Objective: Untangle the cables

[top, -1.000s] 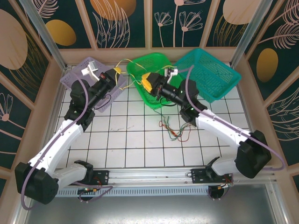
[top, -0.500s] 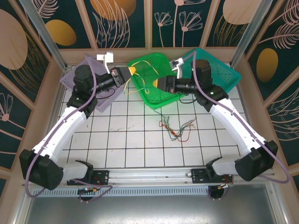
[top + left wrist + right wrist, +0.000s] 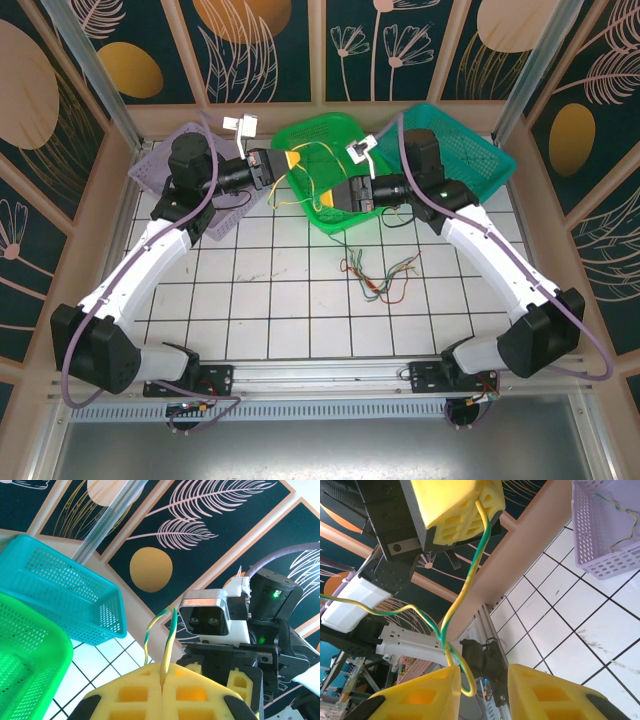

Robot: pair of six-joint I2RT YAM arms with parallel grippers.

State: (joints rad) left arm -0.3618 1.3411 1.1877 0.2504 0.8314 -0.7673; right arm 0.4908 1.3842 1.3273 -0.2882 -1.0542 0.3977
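Both arms have turned inward since a second ago, so the 2 end effectors now face each other over the green basket (image 3: 322,126). The left end effector (image 3: 162,680) sits above that basket's left rim, its yellow pads pressed together on a yellow-green cable (image 3: 465,587) that comes up out of the seam between them. The right end effector (image 3: 485,680) hangs over the basket's near side with its pads apart. The same cable drops into that gap and loops beside one pad, but it does not look pinched.

Most of the other cables (image 3: 380,277) lie in a loose red, green and dark bundle on the bench (image 3: 270,300), in front of the green basket and well apart from both arms.

The step in hand looks like freeing this 1 strand. To do it well, the right pads should probably close on the cable just below the crossing. The pull should then run slowly away from the green basket, keeping the strand taut but not jerked, so the loop slides out rather than tightening.
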